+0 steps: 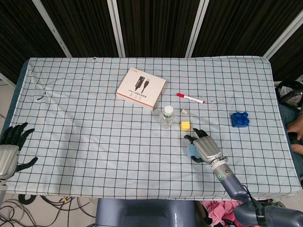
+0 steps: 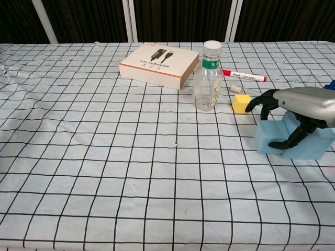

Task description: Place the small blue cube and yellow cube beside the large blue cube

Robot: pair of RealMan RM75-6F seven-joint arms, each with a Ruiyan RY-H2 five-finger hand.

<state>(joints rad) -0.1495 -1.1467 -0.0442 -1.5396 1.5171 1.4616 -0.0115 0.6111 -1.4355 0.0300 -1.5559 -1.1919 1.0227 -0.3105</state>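
My right hand (image 1: 206, 147) lies over a light-blue cube (image 1: 191, 150) in the front right part of the table. In the chest view the right hand (image 2: 301, 107) holds the light-blue cube (image 2: 272, 141) with fingers behind its far side and the thumb on its near face. The yellow cube (image 1: 185, 126) sits just beyond the fingertips, partly covered by one of them in the chest view (image 2: 240, 103). A dark-blue studded cube (image 1: 240, 118) rests further right. My left hand (image 1: 10, 146) hangs by the table's left front edge, fingers spread and holding nothing.
A clear bottle (image 1: 166, 117) stands left of the yellow cube. Behind it lie a white and orange box (image 1: 141, 88), a red-capped marker (image 1: 190, 98) and a small white piece (image 1: 185, 112). The checked cloth (image 1: 85, 132) covers the table.
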